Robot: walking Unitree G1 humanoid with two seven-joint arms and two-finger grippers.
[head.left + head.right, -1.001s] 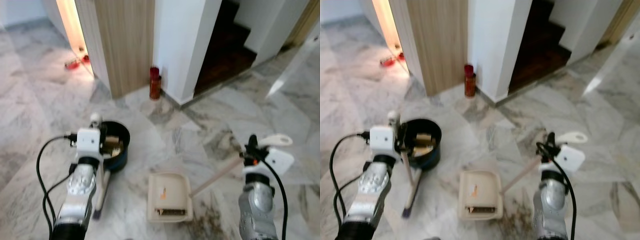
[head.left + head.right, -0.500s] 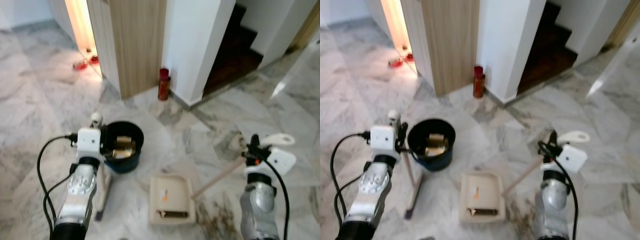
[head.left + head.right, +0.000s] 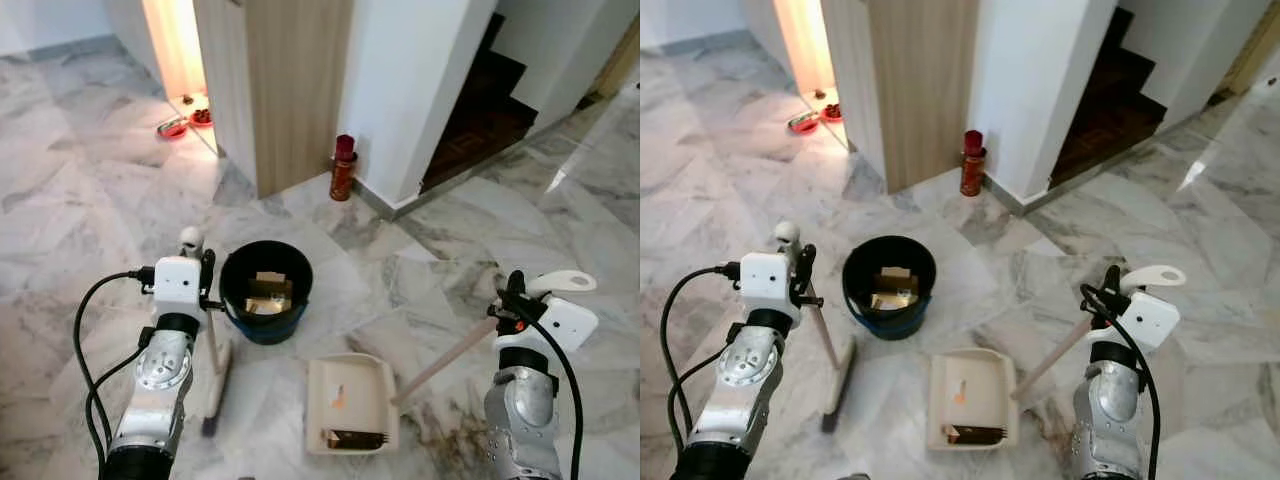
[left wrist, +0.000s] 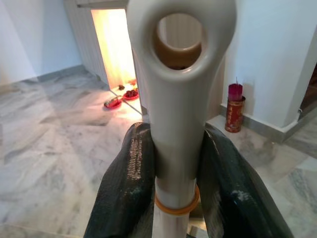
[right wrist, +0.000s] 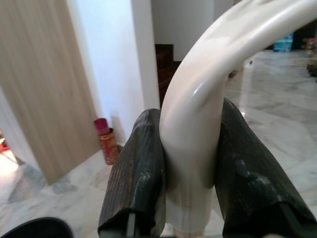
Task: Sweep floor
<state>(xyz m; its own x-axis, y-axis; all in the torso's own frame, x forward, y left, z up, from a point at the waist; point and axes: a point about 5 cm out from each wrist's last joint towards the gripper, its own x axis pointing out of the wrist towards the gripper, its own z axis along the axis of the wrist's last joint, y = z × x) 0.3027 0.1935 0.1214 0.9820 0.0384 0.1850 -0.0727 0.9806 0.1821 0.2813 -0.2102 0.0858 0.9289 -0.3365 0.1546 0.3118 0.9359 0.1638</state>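
Observation:
My left gripper (image 3: 207, 272) is shut on the cream handle of a broom (image 3: 214, 355), whose dark head rests on the marble floor to the left of a dustpan. In the left wrist view the broom handle (image 4: 179, 89) sits clamped between both black fingers (image 4: 130, 188). My right gripper (image 3: 512, 290) is shut on the curved handle (image 5: 203, 114) of the cream dustpan (image 3: 350, 400), which lies flat on the floor between my arms with some debris near its front lip. A black bin (image 3: 265, 292) holding scraps stands just beyond the dustpan, close to the broom.
A wood-panelled wall corner (image 3: 290, 80) and a white pillar (image 3: 415, 90) stand ahead, with a red canister (image 3: 343, 167) at their base. Dark stairs (image 3: 480, 110) lie to the right. Red bowls (image 3: 185, 122) sit in a lit doorway at the back left.
The camera has shifted, so wall and bin sit further right. The broom head and dustpan moved left on the floor. Both grips are unchanged.

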